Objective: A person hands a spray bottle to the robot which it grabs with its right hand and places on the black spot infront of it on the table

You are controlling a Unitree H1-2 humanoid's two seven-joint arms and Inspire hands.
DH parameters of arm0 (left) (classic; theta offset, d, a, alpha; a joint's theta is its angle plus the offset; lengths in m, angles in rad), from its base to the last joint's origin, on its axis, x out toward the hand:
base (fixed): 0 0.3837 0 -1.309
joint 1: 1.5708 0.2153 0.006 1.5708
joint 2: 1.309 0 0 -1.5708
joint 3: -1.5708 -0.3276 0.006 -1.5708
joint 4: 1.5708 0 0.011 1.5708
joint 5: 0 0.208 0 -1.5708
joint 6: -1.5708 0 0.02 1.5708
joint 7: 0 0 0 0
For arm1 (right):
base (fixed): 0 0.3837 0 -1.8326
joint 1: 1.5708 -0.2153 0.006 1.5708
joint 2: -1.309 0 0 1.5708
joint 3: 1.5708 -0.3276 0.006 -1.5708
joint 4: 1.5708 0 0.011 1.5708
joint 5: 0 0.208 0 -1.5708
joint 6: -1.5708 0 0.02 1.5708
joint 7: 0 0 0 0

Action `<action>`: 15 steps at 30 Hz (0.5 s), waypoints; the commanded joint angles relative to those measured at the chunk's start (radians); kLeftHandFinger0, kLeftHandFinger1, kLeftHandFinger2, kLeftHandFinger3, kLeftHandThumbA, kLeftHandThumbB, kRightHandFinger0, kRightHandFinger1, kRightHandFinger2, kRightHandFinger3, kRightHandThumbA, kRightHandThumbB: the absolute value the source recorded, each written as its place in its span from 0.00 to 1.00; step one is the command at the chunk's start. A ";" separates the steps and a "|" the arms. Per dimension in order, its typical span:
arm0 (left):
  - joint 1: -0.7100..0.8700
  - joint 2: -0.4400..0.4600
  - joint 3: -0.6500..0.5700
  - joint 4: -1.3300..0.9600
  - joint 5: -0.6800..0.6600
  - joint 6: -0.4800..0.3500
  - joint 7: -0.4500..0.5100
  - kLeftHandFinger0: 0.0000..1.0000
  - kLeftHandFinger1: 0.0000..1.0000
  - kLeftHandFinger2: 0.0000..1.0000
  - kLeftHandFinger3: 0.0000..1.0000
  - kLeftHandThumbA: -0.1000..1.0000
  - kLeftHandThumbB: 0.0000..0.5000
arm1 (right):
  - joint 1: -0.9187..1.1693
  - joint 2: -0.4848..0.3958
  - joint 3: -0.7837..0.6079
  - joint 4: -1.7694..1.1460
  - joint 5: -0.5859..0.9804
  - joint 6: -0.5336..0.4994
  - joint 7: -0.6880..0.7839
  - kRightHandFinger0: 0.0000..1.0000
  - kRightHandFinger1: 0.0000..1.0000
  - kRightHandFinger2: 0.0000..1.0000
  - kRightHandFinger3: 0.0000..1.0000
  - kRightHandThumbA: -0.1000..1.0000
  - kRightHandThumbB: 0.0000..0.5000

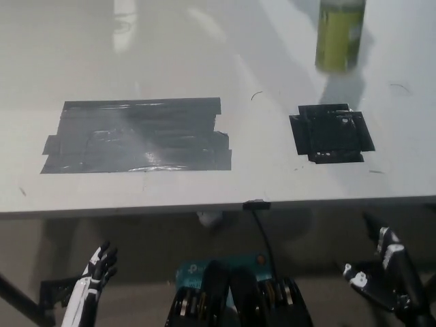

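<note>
Your left hand (pixel 95 271) idles open and empty below the counter's (pixel 204 194) near edge; right hand (pixel 381 269), open and empty, is nearer: spray bottle (pixel 339 33) is held upright above the counter, straight beyond the black spot (pixel 332 133).

Bottle (pixel 340 33) held above table (pixel 204 61), behind small tape patch (pixel 332 133).

The spray bottle (pixel 340 34) was held upright at the upper right of the frame, above the white tabletop (pixel 272 170). Its body was yellow-green and cylindrical; its top was cut off by the upper edge of the picture. The black spot (pixel 332 133), a roughly square patch of overlapping dark tape, lay flat at right of centre, below the bottle and apart from it.
</note>
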 commanded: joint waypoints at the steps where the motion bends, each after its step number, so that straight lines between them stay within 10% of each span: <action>1: -0.009 0.011 -0.006 -0.035 -0.015 -0.025 -0.025 1.00 1.00 1.00 1.00 0.95 0.58 | -0.026 0.009 -0.053 -0.196 -0.039 -0.009 -0.060 1.00 1.00 1.00 1.00 0.92 1.00; 9: 0.000 0.013 -0.017 -0.020 0.004 -0.044 -0.030 1.00 1.00 1.00 1.00 0.97 0.58 | -0.232 -0.013 -0.133 -0.325 -0.058 0.181 -0.074 0.59 1.00 1.00 1.00 0.97 1.00; 15: 0.026 0.010 -0.027 -0.026 0.011 -0.050 -0.038 1.00 1.00 1.00 1.00 0.95 0.60 | -0.415 -0.041 -0.150 -0.218 -0.070 0.331 -0.067 0.79 1.00 1.00 1.00 0.87 1.00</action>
